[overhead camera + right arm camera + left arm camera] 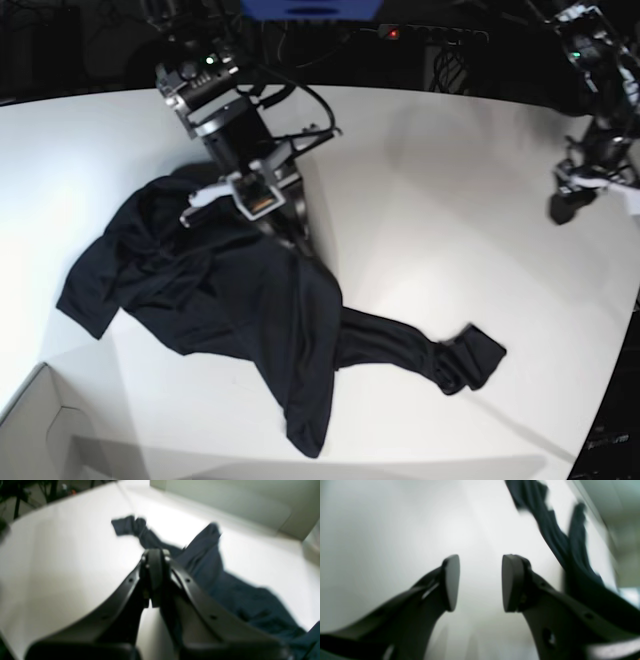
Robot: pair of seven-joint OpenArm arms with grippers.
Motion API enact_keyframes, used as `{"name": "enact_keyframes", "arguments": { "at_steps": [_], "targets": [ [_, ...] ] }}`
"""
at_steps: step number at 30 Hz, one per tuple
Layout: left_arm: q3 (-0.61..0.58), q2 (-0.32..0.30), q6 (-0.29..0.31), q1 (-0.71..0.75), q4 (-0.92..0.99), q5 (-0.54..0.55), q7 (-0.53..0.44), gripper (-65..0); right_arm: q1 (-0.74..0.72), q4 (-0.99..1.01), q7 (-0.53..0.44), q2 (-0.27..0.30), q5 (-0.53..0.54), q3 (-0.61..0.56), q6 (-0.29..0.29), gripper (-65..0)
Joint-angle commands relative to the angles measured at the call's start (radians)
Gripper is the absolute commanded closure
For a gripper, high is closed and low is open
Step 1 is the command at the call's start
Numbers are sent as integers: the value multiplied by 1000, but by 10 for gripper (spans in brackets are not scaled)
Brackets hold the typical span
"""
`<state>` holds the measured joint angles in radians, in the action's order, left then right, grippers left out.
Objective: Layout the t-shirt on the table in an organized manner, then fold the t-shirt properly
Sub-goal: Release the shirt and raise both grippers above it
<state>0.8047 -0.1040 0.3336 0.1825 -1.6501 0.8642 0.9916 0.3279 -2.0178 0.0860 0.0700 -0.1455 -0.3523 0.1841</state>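
While your right gripper (153,577) hangs over the plain black soft-fabric t-shirt (240,300), its dark fingers are pressed together; in the right wrist view no cloth shows between the pads, though the tips sit over the fabric and you cannot tell whether they touch it. From the base view that arm reaches down at the upper edge of the garment, close to the bunched part near the collar side.

Your left gripper (480,583) is well apart from the shirt, off at the far side of the large smooth white matte table (430,170) — its two flat pads stand spread with bare tabletop between them and nothing held. In the left wrist view the picture is blurred, and a strip of the dark cloth runs along the upper right, away from the fingers.

You see the t-shirt lying crumpled, not flat: the main body is heaped toward the side of the right arm, one long fold points toward the near edge, and a twisted sleeve (440,360) stretches out across the table and ends in a small squared flap. A pale cardboard box (40,430) sits at the near corner of the base view — just beside the shirt's lower hem, not touching it as far as you can tell.
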Motion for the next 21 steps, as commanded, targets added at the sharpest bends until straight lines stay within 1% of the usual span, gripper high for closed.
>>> {"name": "enact_keyframes", "arguments": {
  "at_steps": [1, 3, 6, 8, 10, 11, 13, 14, 16, 18, 21],
  "targets": [
    [-37, 2, 6, -5, -20, 17, -4, -272, 3, -22, -53, -2, 7, -3, -5, 0],
    [-124, 20, 6, -4, -9, 14, 0, -272, 12, -22, -79, -3, 7, -4, -5, 0],
    [-268, 26, 6, -7, 26, 16, -7, -272, 17, -22, -101, -6, 7, -4, -5, 0],
    [-367, 26, 6, -16, 55, 16, -10, -272, 15, -22, -99, -17, 5, -17, -5, 0],
    [-434, 28, 6, -44, 72, 16, -12, -274, 9, -22, -93, -25, 5, -18, -5, 0],
    [-466, 28, 6, -57, 84, 16, -10, -286, 0, -22, -91, -26, 5, -18, -5, 0],
    [-542, 30, 6, -74, 98, 14, -12, -331, -14, -21, -90, -26, 4, -18, -5, 0],
    [-581, 30, 5, -84, 104, 13, -20, -366, -19, -21, -90, -28, -1, -17, -5, 0],
    [-660, 28, -4, -84, 100, -33, -73, -442, -23, -21, -90, -28, -39, -17, -5, 0],
    [-752, 28, -6, -84, 97, -125, -145, -510, -33, -19, -90, -28, -76, -17, -5, 0],
    [-907, 25, -6, -84, 97, -316, -256, -597, -43, -16, -88, -28, -93, -17, -5, 0]
  ]
}}
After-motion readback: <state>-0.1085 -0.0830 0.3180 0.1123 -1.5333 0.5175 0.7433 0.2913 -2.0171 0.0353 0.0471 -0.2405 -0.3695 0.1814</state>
